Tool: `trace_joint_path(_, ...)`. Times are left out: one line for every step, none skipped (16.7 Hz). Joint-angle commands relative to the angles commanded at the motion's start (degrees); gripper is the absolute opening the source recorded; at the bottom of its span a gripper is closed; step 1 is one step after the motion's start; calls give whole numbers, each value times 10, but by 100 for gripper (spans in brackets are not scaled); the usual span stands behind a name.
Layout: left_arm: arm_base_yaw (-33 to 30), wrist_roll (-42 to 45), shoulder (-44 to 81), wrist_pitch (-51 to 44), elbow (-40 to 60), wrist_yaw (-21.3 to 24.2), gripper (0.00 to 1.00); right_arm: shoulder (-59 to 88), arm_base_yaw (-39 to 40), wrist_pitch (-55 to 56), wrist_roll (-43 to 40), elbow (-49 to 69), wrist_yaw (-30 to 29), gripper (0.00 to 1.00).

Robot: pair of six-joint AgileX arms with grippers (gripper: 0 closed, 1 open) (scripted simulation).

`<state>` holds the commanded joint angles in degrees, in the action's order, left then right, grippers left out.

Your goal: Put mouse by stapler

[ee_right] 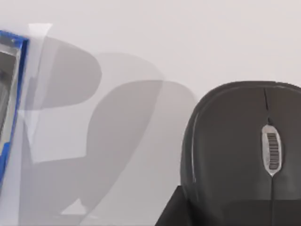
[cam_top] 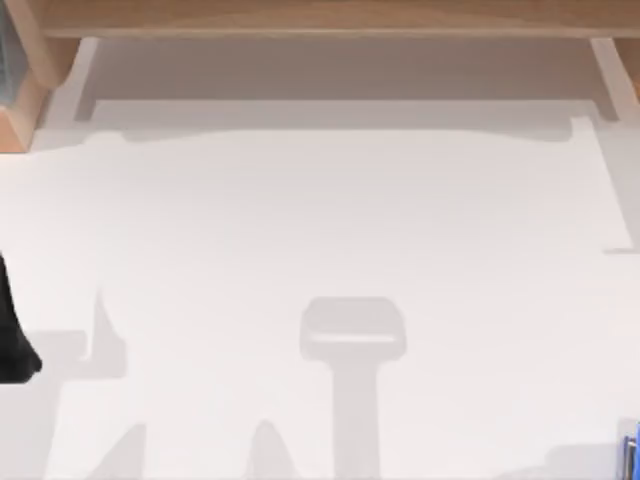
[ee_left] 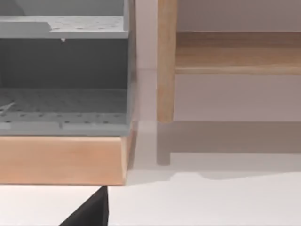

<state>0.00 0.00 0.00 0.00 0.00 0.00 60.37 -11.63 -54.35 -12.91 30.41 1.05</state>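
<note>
Mouse (ee_right: 240, 150) on table (ee_right: 164, 42), near blue-edged obj (ee_right: 10, 99)

Matt black plastic mouse (ee_right: 235, 146)

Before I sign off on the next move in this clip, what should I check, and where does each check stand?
1. Mouse found, flat on table: ok.
2. Blue-edged object, likely the stapler, identified: cannot tell, just an edge shows.
3. Mouse already beside it: not ok, bare table lies between them.
4. Right claw gripping mouse: cannot tell.
5. Left arm out of the way at the table's left edge: ok.
</note>
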Motion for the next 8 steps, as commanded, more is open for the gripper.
trace_joint_path(0, 0, 0, 0, 0, 0, 100, 0, 0, 0, 0, 0, 0, 0)
trace_joint_path(0, 0, 0, 0, 0, 0, 100, 0, 0, 0, 0, 0, 0, 0)
trace_joint_path(0, 0, 0, 0, 0, 0, 100, 2, -1, -1, 1, 1, 0, 0)
trace_joint_path(0, 0, 0, 0, 0, 0, 100, 2, -1, -1, 1, 1, 0, 0)
trace_joint_path(0, 0, 0, 0, 0, 0, 100, 2, -1, 0, 1, 1, 0, 0)
trace_joint_path(0, 0, 0, 0, 0, 0, 100, 2, -1, 1, 1, 2, 1, 0)
trace_joint_path(0, 0, 0, 0, 0, 0, 100, 1, -1, 2, 1, 2, 1, 0)
trace_joint_path(0, 0, 0, 0, 0, 0, 100, 0, -1, 4, 1, 2, 1, 0)
